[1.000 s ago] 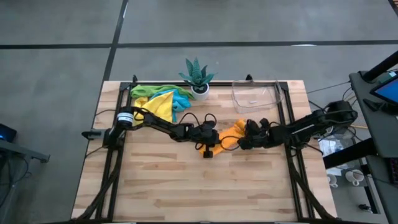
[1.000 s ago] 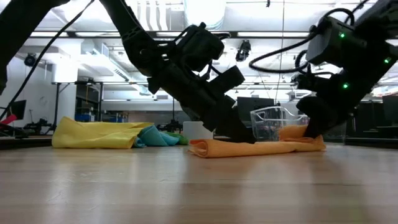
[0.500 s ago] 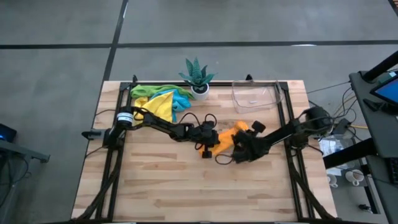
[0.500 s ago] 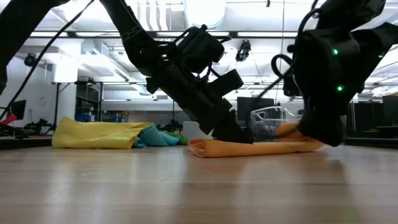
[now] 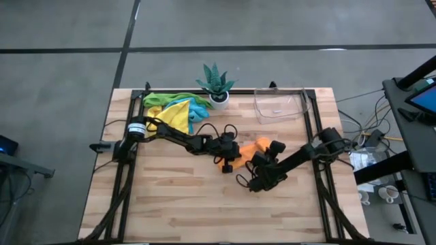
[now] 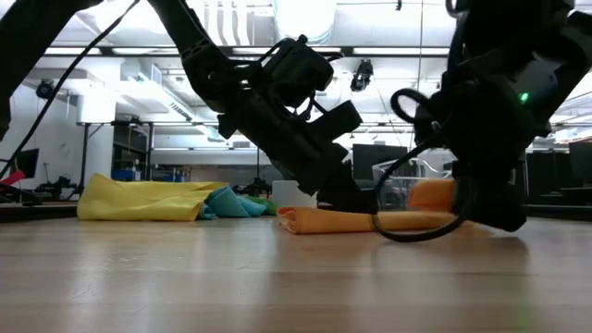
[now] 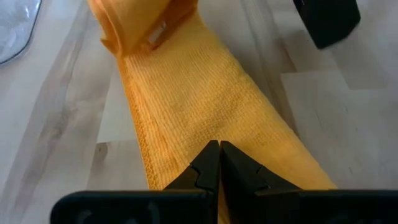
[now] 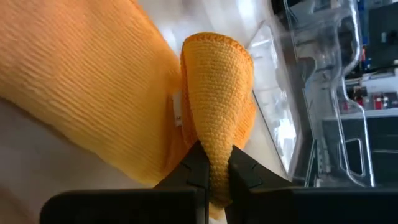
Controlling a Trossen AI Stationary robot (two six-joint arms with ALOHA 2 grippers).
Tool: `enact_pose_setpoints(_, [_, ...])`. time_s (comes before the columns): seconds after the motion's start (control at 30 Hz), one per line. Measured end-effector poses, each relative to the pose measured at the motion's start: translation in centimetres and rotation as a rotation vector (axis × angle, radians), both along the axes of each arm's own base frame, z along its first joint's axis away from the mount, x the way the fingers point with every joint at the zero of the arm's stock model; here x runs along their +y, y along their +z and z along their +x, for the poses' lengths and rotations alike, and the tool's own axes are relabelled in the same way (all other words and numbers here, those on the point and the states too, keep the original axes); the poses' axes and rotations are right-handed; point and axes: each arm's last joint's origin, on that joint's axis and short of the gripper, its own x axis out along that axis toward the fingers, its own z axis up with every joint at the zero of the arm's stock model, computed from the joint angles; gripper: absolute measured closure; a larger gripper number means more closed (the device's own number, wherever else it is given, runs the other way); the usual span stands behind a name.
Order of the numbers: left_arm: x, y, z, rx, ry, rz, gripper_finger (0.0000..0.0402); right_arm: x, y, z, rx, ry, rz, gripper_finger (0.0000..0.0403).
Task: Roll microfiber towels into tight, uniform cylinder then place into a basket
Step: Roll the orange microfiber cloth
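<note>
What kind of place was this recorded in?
Most likely a robotics lab or workshop. The wooden table stands on a bare concrete floor, and beyond it the low view shows an open hall with ceiling strip lights, monitors and equipment stands.

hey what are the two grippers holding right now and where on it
Only the right gripper holds the orange towel. The right gripper is shut on its folded-over end; the left gripper is shut empty, resting on the opposite flat end, at the table.
</note>
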Motion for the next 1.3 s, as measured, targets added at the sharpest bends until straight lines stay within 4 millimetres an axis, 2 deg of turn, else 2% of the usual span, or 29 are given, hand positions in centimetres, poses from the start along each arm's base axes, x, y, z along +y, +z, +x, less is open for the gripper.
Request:
enact_pose_setpoints(0.27, [0.2, 0.8, -0.3, 0.01, 0.019, -0.022, 0.0402, 0.6, -0.6, 1.7, 0.133, 0.081, 0.004, 0.0391])
enact_pose_setpoints(0.5, [0.7, 5.2, -1.0, -0.076, 0.057, -0.03, 0.0402, 0.8, -0.6, 2.1, 0.149, 0.067, 0.057, 0.0391])
enact_pose_setpoints(0.7, [2.8, 8.3, -0.4, -0.173, 0.1, -0.046, 0.0402, 0.7, -0.8, 1.7, 0.116, 0.054, 0.074, 0.0391])
enact_pose_setpoints(0.8, [3.9, 8.3, 0.5, -0.172, 0.056, -0.132, 0.0402, 0.5, -1.1, 1.8, 0.123, 0.072, 0.087, 0.0391])
enact_pose_setpoints(0.9, [4.7, 7.0, 1.3, -0.131, 0.031, -0.192, 0.0402, 0.3, -1.2, 1.8, 0.132, 0.076, 0.092, 0.0391])
enact_pose_setpoints(1.03, [5.8, 6.3, 2.8, -0.11, 0.04, -0.231, 0.0402, 0.3, -0.9, 2.1, 0.133, 0.083, 0.098, 0.0391])
enact_pose_setpoints(1.3, [5.9, 5.7, 4.4, -0.13, 0.029, -0.248, 0.0402, 0.4, -0.7, 2.4, 0.147, 0.102, 0.103, 0.0391])
